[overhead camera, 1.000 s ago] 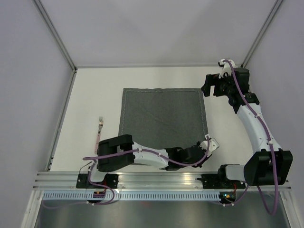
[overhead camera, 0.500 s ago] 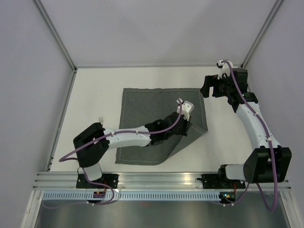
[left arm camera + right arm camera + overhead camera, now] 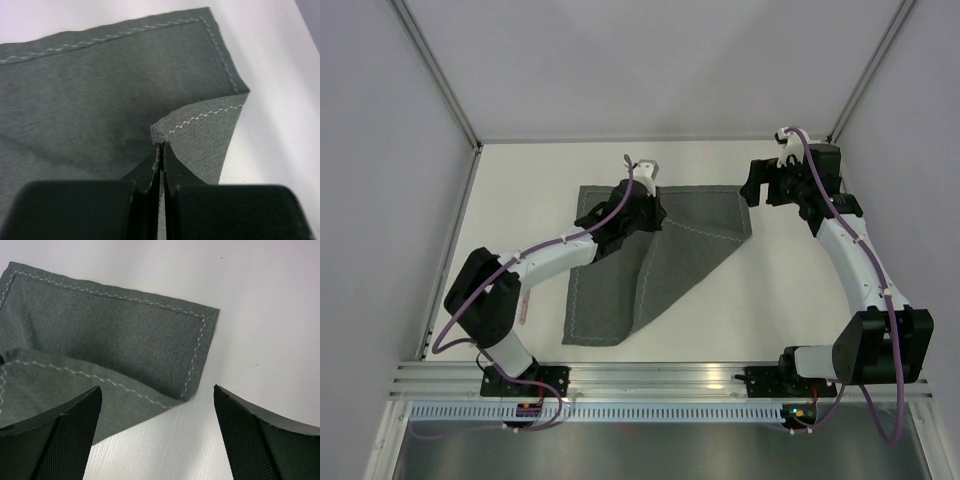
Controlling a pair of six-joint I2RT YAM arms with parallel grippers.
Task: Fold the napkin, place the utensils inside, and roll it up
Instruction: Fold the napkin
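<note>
The napkin (image 3: 705,235) lies on the table (image 3: 800,300) partly doubled over. Its near right corner is lifted and carried across the cloth to the far side, so a slanted crease runs from high on the right hem down to the near hem. The left gripper (image 3: 635,203) is clamped tight on that carried corner; in the left wrist view the closed fingertips (image 3: 156,159) pinch the stitched tip, which casts a shadow on the layer beneath and so looks raised rather than laid down. What the next move turns on is where this held corner sits relative to the uncovered far left corner (image 3: 583,189). That corner lies off to the gripper's left along the far hem, near but not beneath it, and a strip of the bottom layer shows along the left side. To match corner to corner, I judge the left arm should shift the tip leftward and lower it; that arm is much the nearer one. The right gripper (image 3: 766,186) hangs with its fingers spread and empty just beside the far right corner (image 3: 212,312), off the cloth.
</note>
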